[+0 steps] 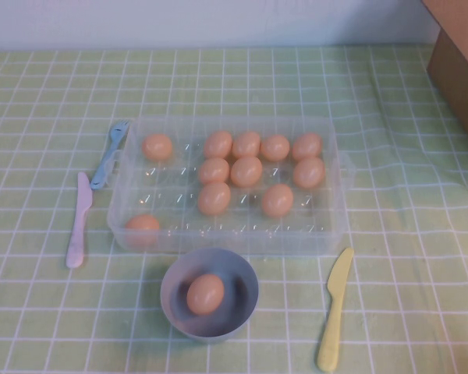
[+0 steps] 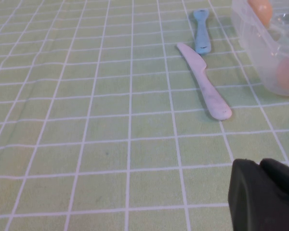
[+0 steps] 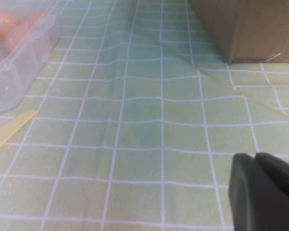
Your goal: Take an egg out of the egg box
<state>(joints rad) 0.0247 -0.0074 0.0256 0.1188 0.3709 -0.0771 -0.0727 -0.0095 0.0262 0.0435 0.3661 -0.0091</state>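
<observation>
Nearest to you, the grey-blue bowl is sitting on the green checked tablecloth, and one orange-tan egg is lying inside it, out of the box. Near the bowl, toward the robot's right, a yellow plastic knife is lying on the cloth.

Just behind the bowl you are seeing the clear egg box. It is holding eleven more eggs: nine are grouped in the right and middle cells, one is sitting alone in the far left corner, and one is sitting in the near left corner. Many cells are showing empty.

On the left of the box a pale pink plastic knife is lying, and just beyond it a blue plastic fork is lying close to the box wall. At the far right a brown cardboard box is standing, well apart from the egg box.

The left gripper is hanging over bare cloth near the pink knife, holding nothing; its claw is shut. The right gripper is hanging over bare cloth between the egg box and the cardboard box, holding nothing; its claw is also shut.
</observation>
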